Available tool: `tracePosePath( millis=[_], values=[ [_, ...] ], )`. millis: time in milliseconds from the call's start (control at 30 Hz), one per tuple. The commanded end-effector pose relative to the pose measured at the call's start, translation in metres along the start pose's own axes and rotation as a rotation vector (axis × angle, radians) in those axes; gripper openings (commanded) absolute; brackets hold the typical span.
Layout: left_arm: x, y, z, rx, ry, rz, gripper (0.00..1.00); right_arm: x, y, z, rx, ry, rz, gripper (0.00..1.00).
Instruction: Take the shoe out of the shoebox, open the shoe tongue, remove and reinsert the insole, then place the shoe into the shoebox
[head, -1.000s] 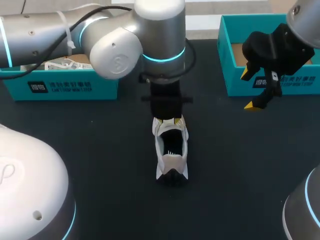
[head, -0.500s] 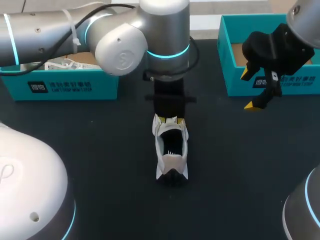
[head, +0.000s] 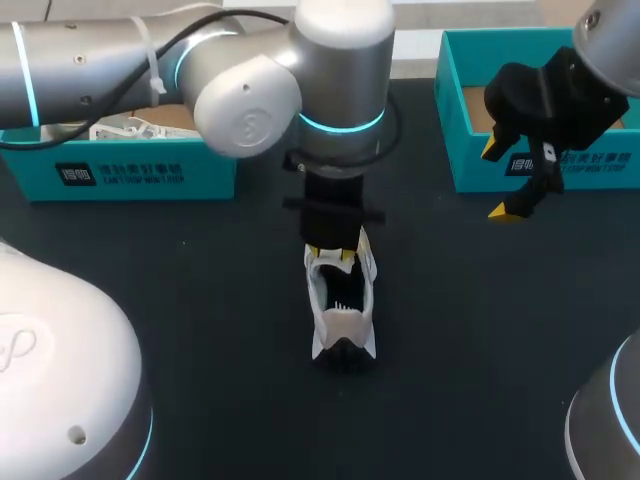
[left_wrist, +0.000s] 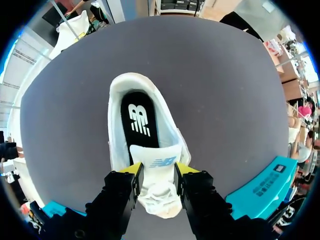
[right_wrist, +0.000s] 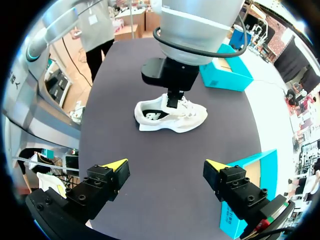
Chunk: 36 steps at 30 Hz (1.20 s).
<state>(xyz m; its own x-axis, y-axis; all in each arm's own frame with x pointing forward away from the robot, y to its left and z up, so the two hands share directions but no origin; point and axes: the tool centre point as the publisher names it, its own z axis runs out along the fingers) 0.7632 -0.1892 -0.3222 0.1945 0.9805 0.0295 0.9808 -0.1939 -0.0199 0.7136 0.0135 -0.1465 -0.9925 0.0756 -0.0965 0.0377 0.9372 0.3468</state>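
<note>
Sneaker (head: 343, 300) upright on bench (head: 200, 300), black insole (left_wrist: 136, 120) inside. Left pincer (left_wrist: 159, 170) clamped on its tongue (left_wrist: 155, 160). Right pincer (right_wrist: 165, 164) spread wide, hanging above bench near teal shoebox (head: 600, 170).

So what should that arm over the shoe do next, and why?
Probably pull the tongue back toward the toe: the left fingers seem to pinch it from both sides, the black insole lies inside the shoe, and the right fingers hang open, well apart.
</note>
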Motion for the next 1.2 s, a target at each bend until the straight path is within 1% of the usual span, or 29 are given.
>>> tracePosePath(
  millis=[33,200,333,567,667,733,867,900,933,967,1000,1033,1067,1200],
  values=[
    [0.001,-0.003,0.0,-0.002,-0.005,-0.002,0.4,-0.002,0.002,0.001,0.005,0.003,0.002,1.0],
    [-0.007,-0.004,-0.001,0.001,-0.028,-0.018,0.41,-0.002,0.002,0.001,0.005,0.003,0.002,1.0],
    [-0.013,-0.006,0.004,0.009,-0.039,-0.028,0.39,-0.002,0.002,0.001,0.005,0.003,0.002,1.0],
    [-0.016,-0.011,0.011,0.035,-0.051,-0.043,0.39,-0.002,0.002,0.001,0.005,0.003,0.002,1.0],
    [-0.015,-0.011,0.006,0.028,-0.051,-0.063,0.39,-0.002,0.002,0.001,0.005,0.003,0.002,1.0],
    [-0.011,-0.012,-0.002,0.012,-0.062,-0.099,0.41,-0.002,0.002,0.001,0.005,0.003,0.002,1.0],
    [-0.003,-0.012,-0.016,-0.009,-0.092,-0.209,0.42,-0.002,0.002,0.001,0.005,0.003,0.002,1.0],
    [0.0,-0.012,-0.021,-0.013,-0.103,-0.269,0.44,-0.002,0.002,0.001,0.005,0.003,0.002,1.0],
    [0.002,-0.012,-0.023,-0.026,-0.099,-0.331,0.47,-0.002,0.002,0.001,0.005,0.003,0.002,1.0],
    [0.006,-0.012,-0.025,-0.008,-0.104,-0.41,0.61,-0.002,0.002,0.001,0.005,0.003,0.002,1.0],
    [0.011,-0.011,-0.028,0.065,-0.144,-0.508,0.75,-0.002,0.002,0.001,0.005,0.003,0.002,1.0],
    [0.014,-0.012,-0.031,0.106,-0.166,-0.54,0.83,-0.002,0.002,0.001,0.005,0.003,0.002,1.0],
    [0.018,-0.016,-0.032,0.088,-0.157,-0.594,1.0,-0.002,0.002,0.001,0.005,0.003,0.002,1.0],
    [0.018,-0.016,-0.032,0.088,-0.157,-0.594,1.0,-0.002,0.002,0.001,0.005,0.003,0.002,1.0]
  ],
)
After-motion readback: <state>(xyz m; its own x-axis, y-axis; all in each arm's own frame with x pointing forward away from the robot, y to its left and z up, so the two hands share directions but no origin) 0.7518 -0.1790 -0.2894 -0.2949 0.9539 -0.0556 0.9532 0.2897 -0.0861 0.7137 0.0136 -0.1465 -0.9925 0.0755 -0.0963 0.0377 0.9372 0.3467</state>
